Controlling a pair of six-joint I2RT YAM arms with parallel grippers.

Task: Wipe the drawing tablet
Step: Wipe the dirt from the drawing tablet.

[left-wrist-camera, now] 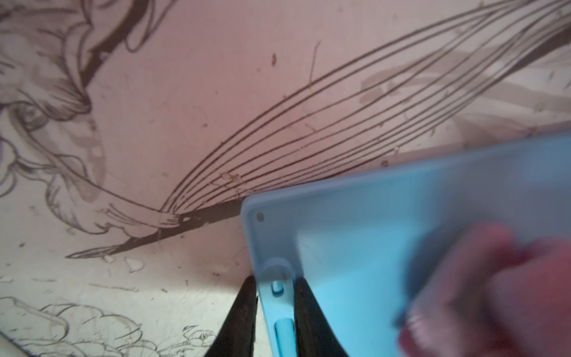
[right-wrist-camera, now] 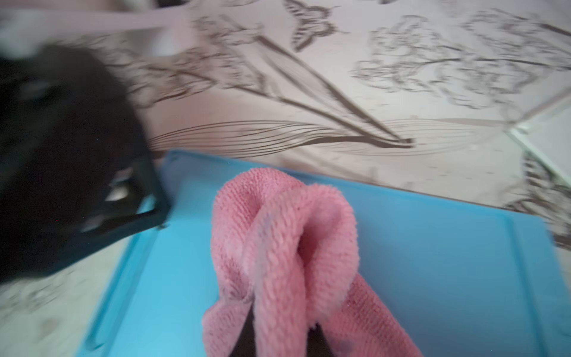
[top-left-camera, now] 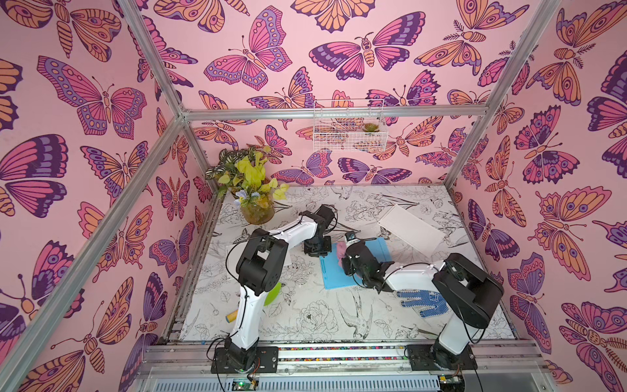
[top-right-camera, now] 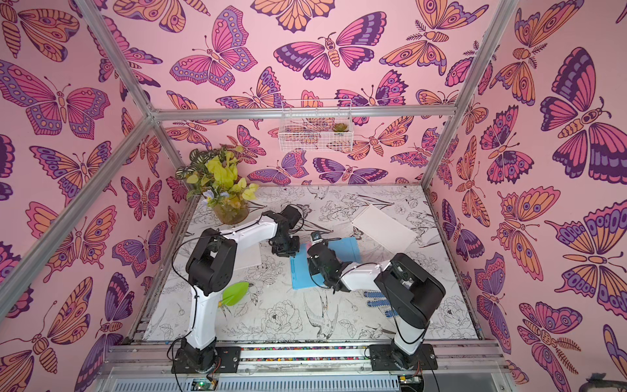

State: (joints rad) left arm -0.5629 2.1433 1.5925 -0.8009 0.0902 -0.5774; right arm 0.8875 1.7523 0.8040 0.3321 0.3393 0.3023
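The blue drawing tablet (top-left-camera: 330,275) (top-right-camera: 300,276) lies flat near the middle of the table. My left gripper (top-left-camera: 317,249) (top-right-camera: 284,249) is at its far left corner. In the left wrist view the two dark fingers of that gripper (left-wrist-camera: 275,279) are shut across the tablet's (left-wrist-camera: 355,247) side strip, where a blue stylus (left-wrist-camera: 282,333) sits in its slot. My right gripper (top-left-camera: 343,254) (right-wrist-camera: 282,324) is shut on a bunched pink cloth (top-left-camera: 340,253) (right-wrist-camera: 287,235). The cloth hangs low over the tablet's (right-wrist-camera: 432,262) surface; whether it touches cannot be told. It shows blurred in the left wrist view (left-wrist-camera: 509,293).
A potted plant (top-left-camera: 252,190) stands at the back left. A white board (top-left-camera: 412,227) lies at the back right, just beyond the tablet. A blue-dotted glove (top-left-camera: 420,300) lies under the right arm, a green leaf (top-left-camera: 273,293) by the left arm. A wire basket (top-left-camera: 349,125) hangs on the back wall.
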